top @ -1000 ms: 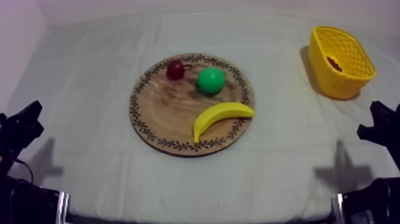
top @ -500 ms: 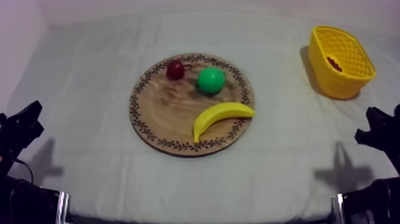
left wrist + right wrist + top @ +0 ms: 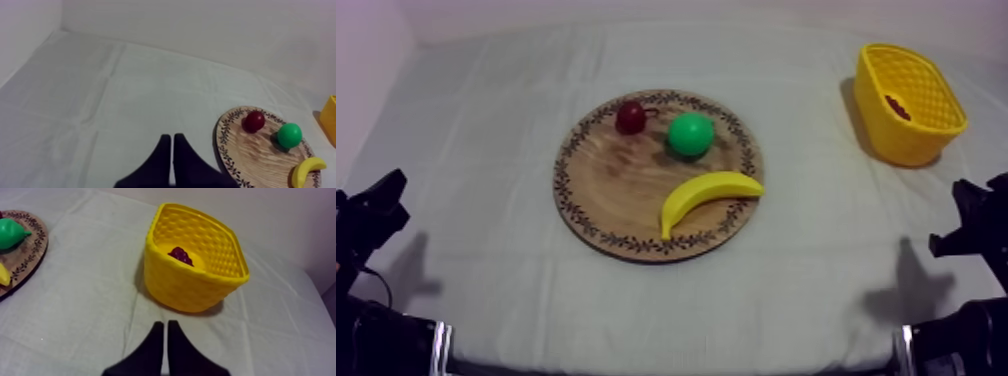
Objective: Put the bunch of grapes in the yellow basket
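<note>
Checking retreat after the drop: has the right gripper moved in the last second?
Yes, slightly: in the top view the right gripper has slid toward the table's near edge, away from the yellow basket.

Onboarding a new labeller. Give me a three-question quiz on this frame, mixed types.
1. True or false: the dark red bunch of grapes lies inside the yellow woven basket.
2. How many toy fruits lie on the round wooden board with the patterned rim? A two, B three, C four.
3. Are the left gripper and right gripper open or shut?
Key: 1 true. 2 B: yellow banana, green pear, small red fruit. 3 both shut, on nothing.
</note>
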